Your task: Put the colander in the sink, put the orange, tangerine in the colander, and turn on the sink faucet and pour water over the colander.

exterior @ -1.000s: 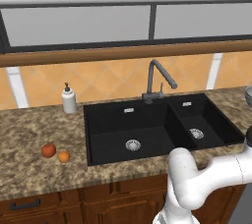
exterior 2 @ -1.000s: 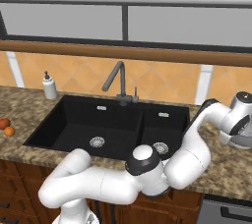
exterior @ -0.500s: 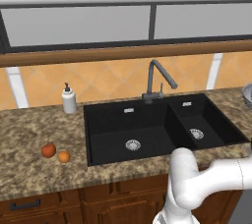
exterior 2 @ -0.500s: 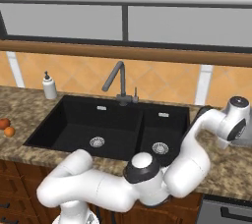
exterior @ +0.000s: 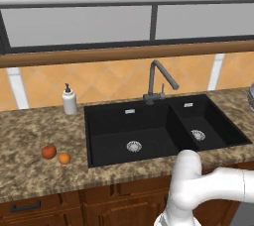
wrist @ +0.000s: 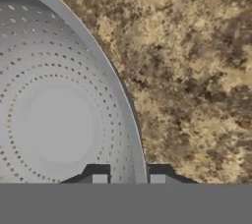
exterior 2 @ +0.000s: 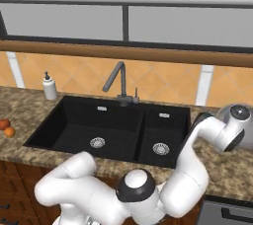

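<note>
Claw (wrist: 128, 179) pinches the unmarked colander (wrist: 54, 120) rim on the countertop (wrist: 197, 70).

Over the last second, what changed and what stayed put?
The arm's forearm swung further right and low, beyond the sink. The gripper closed on the colander rim, one finger either side. The colander sits on the counter; orange, tangerine and faucet are unchanged, no water running.

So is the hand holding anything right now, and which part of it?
Yes: the hand is shut on the colander, gripping its rim, one finger inside the bowl and one outside.
</note>
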